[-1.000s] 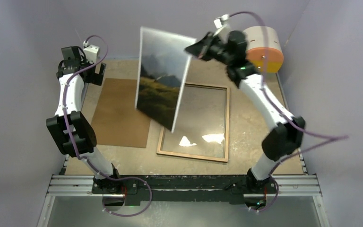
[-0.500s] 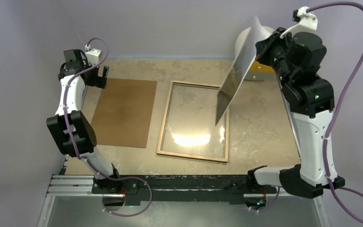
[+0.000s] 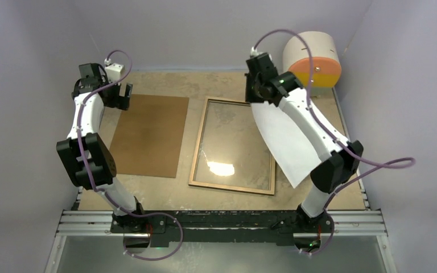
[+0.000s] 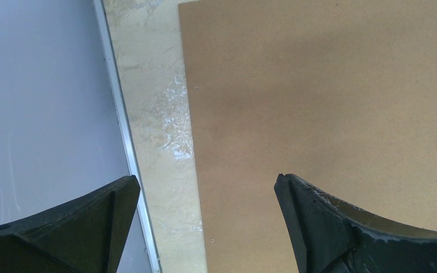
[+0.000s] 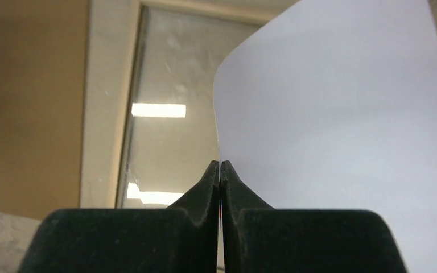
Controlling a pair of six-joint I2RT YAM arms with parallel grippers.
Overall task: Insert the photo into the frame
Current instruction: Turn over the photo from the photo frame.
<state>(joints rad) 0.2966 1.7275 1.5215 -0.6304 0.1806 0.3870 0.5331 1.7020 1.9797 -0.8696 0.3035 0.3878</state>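
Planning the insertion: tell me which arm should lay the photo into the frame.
Right. The right gripper is shut on the photo, white back up, held over the frame, at its right side. The left gripper is open and empty above the board, left of the frame.

**A:** Overhead view: what stays unseen of the large white-backed glossy photo (image 3: pixel 280 145)?
**B:** Its printed face. The white right arm (image 3: pixel 313 125) covers its right margin, and the sheet hides part of the right rail of the thin wood-brown frame (image 3: pixel 231 186).
**A:** Left wrist view?
**B:** The flat brown backing board (image 4: pixel 330 102) runs past the top and right edges.
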